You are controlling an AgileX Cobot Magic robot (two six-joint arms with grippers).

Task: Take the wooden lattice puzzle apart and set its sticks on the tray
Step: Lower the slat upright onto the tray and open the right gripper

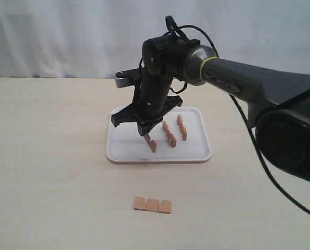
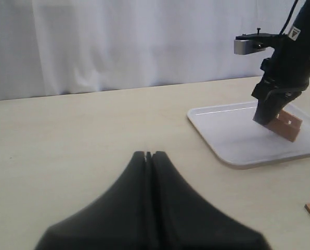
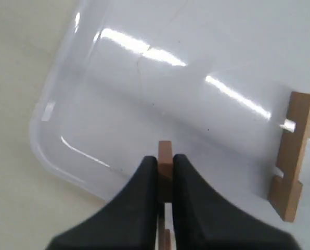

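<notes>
setting the third stick (image 1: 152,144) on the tray (image 1: 125,150), right gripper (image 1: 146,135) clamped on it; next: let go, then fetch the last stick (image 1: 152,204). left gripper (image 2: 149,156) pressed together.

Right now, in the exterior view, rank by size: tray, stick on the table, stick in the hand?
1. Tray, clearly largest.
2. Table stick and held stick: unranked; the right hand covers part of the held one.

- Exterior view: raised, facing the curtain (image 1: 66,36), takes in the whole table (image 1: 51,156).
- Left wrist view: low, well off, facing the tray (image 2: 233,135).
- Right wrist view: close above that same tray.
</notes>
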